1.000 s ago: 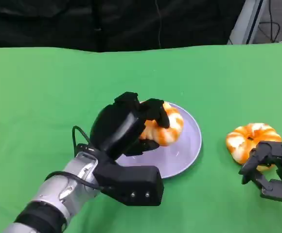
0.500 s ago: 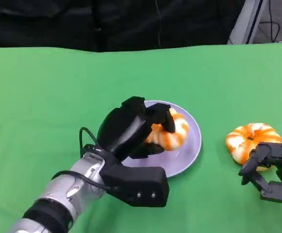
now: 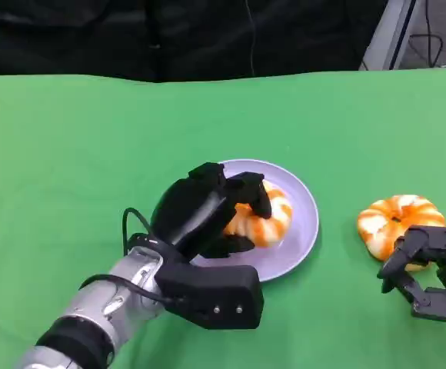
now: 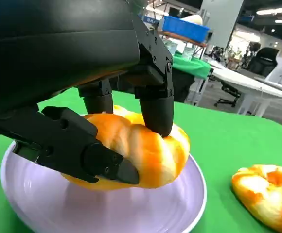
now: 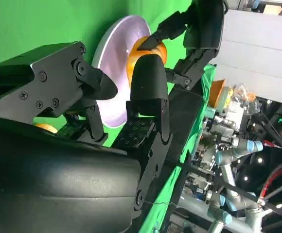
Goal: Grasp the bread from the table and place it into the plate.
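One bread lowered since a second ago, now in plate, apparently resting. Left hand fingers closed around it. Right hand fingers loosely curled, empty, touching second bread on tabletop. Release pending.

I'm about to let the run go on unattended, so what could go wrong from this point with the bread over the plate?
1. The left hand grips the bread over the plate; its fingers press into the soft top, so the bread may cling or roll on release.
2. Pulling away, the hand could drag the light plate across the green table.
3. The right hand sits against the second bread and might nudge it.
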Action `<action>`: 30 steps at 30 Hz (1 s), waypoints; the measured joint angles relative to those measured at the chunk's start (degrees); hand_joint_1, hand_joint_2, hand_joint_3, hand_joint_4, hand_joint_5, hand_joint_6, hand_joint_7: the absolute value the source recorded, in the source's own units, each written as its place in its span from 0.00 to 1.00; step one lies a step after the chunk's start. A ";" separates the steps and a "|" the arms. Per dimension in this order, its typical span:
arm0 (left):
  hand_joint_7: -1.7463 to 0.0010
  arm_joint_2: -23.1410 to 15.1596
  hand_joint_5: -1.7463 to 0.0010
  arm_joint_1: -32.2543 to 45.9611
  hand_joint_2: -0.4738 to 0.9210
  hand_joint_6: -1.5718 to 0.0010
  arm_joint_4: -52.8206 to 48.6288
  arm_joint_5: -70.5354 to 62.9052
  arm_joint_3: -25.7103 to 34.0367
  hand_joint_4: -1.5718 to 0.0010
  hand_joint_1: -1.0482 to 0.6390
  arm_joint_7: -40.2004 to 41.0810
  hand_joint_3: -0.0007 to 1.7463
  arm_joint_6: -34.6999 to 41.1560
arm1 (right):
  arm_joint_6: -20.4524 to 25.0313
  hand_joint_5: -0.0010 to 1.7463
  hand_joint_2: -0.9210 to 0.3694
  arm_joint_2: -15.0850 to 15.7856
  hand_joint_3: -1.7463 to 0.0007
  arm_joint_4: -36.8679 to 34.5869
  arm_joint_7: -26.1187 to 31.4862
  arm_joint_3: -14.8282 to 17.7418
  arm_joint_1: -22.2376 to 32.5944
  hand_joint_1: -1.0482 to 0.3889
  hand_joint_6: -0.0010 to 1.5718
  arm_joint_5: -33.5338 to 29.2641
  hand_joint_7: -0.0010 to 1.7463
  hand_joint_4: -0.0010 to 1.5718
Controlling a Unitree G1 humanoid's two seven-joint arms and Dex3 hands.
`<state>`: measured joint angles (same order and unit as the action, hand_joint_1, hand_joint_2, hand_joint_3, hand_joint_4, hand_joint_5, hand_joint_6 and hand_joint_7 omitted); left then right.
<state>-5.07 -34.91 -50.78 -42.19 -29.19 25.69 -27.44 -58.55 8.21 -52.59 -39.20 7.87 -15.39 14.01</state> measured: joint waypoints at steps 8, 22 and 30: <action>0.18 -0.01 0.00 -0.44 1.00 0.62 -0.32 -0.03 -0.04 0.70 0.56 0.00 0.17 -0.05 | 0.00 0.80 0.22 0.00 0.47 0.00 -0.01 -0.01 0.00 0.81 0.59 0.01 0.56 0.56; 0.68 -0.33 0.23 -0.50 1.00 0.44 -0.29 -0.19 -0.04 0.65 0.51 -0.02 0.09 1.16 | -0.01 0.81 0.23 -0.05 0.46 -0.01 0.02 -0.01 0.00 0.80 0.59 0.01 0.57 0.55; 0.90 -0.53 0.42 -0.50 1.00 0.36 -0.16 -0.19 -0.13 0.60 0.46 -0.03 0.05 1.42 | -0.02 0.81 0.23 -0.05 0.46 -0.01 0.08 -0.01 0.00 0.80 0.59 -0.02 0.57 0.56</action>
<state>-5.61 -35.41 -50.94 -42.38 -29.32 25.66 -26.02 -58.57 8.15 -52.60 -39.12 7.86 -15.39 13.99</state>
